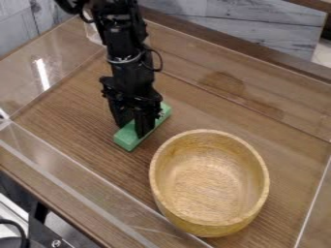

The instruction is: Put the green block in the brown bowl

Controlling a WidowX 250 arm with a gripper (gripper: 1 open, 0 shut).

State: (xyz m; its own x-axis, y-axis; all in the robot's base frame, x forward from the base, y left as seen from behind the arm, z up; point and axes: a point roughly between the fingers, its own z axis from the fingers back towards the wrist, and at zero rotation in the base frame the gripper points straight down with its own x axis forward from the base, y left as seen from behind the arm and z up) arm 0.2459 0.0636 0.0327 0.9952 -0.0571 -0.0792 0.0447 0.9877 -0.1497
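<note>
The gripper (pixel 135 118) is being held straight down over the table (pixel 246 97), its black fingers (pixel 126 109) drawn in close against the block (pixel 139 129) — the jaws are standing narrow, set on either side of the green bar's upper part. Whether the block is being firmly pinched or only touched cannot be told from this view.

The block is lying on the wooden tabletop, its lower end showing below the fingertips, tilted slightly along the grain. It is being kept just beside the bowl (pixel 210 181), up and to the left of the rim, and apart from it.

The bowl — round, light tan, thick-rimmed — is resting on the table near the front edge. A clear wall (pixel 77 189) is seen running along the table's near side.
</note>
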